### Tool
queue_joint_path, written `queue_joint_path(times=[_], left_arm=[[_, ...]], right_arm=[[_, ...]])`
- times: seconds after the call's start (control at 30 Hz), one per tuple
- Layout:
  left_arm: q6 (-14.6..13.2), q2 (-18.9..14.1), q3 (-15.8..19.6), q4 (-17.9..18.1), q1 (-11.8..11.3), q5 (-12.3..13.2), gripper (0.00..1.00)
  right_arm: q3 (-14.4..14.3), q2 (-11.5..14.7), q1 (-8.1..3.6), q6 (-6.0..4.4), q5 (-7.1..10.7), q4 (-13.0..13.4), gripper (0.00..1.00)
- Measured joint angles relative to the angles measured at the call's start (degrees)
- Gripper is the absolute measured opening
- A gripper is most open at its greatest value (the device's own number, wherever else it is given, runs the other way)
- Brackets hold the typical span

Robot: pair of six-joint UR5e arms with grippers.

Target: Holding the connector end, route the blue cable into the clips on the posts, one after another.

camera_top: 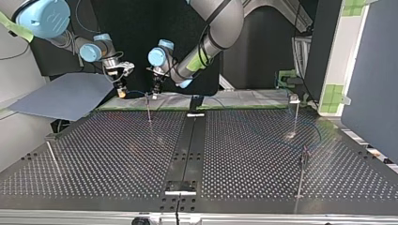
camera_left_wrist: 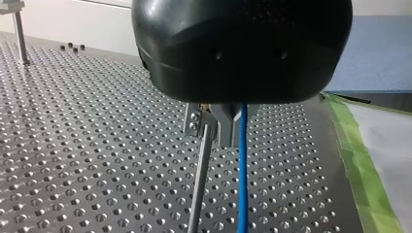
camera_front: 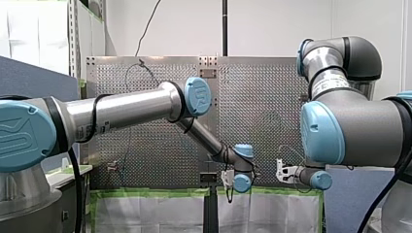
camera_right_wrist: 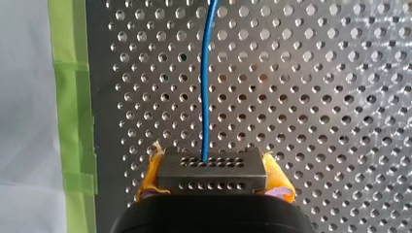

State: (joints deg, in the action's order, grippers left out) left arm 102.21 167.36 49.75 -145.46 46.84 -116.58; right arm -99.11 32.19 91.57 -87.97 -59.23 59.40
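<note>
In the right wrist view my right gripper [camera_right_wrist: 212, 180] is shut on the dark grey connector [camera_right_wrist: 212, 170], a yellow pad on each side of it. The blue cable [camera_right_wrist: 206, 82] runs straight ahead from the connector over the perforated plate. In the left wrist view my left gripper [camera_left_wrist: 233, 128] is shut on the blue cable [camera_left_wrist: 242, 179], which hangs down from its fingers right beside a thin post [camera_left_wrist: 200, 179] topped by a metal clip [camera_left_wrist: 193, 121]. In the top view both grippers hang at the far edge: my right gripper [camera_top: 121, 88] and my left gripper [camera_top: 156, 90] by that post [camera_top: 148, 107].
Three more thin posts stand on the plate in the top view: one at the far right [camera_top: 295, 115], one nearer at the right [camera_top: 302, 171] and one at the left [camera_top: 50, 154]. Green tape [camera_right_wrist: 73, 97] lines the plate's edge. A blue-grey panel [camera_top: 61, 98] lies beyond the left corner.
</note>
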Motion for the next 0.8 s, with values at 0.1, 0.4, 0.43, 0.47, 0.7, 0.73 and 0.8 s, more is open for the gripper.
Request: queue_joint_path(times=[0.1, 0.4, 0.43, 0.47, 0.7, 0.73, 0.8], left_arm=[[0.0, 0.0, -0.1, 0.0, -0.1, 0.0, 0.0], [0.1, 0.1, -0.1, 0.0, -0.8, 0.5, 0.0], [0.2, 0.2, -0.2, 0.0, -0.9, 0.6, 0.0], [0.3, 0.3, -0.3, 0.0, -1.0, 0.8, 0.0], [1.2, 2.0, -1.6, 0.0, -2.1, 2.2, 0.0], [1.4, 2.1, -2.0, 0.0, -2.3, 2.4, 0.0], [1.9, 2.5, -2.9, -0.2, -2.7, 3.0, 0.0]], right_arm=[[0.3, 0.0, 0.06, -0.02, 0.06, -0.3, 0.0], [0.7, 0.0, -0.38, -0.51, -0.01, -0.6, 0.0], [0.7, 0.0, -0.41, -0.56, -0.01, -0.6, 0.0], [0.8, 0.0, -0.43, -0.67, -0.01, -0.6, 0.0], [1.7, -0.3, -0.45, -1.59, -0.26, -0.6, 0.0], [1.9, -0.5, -0.45, -1.65, -0.27, -0.7, 0.0], [2.6, -1.1, -0.4, -1.54, -0.34, -1.3, 0.0]])
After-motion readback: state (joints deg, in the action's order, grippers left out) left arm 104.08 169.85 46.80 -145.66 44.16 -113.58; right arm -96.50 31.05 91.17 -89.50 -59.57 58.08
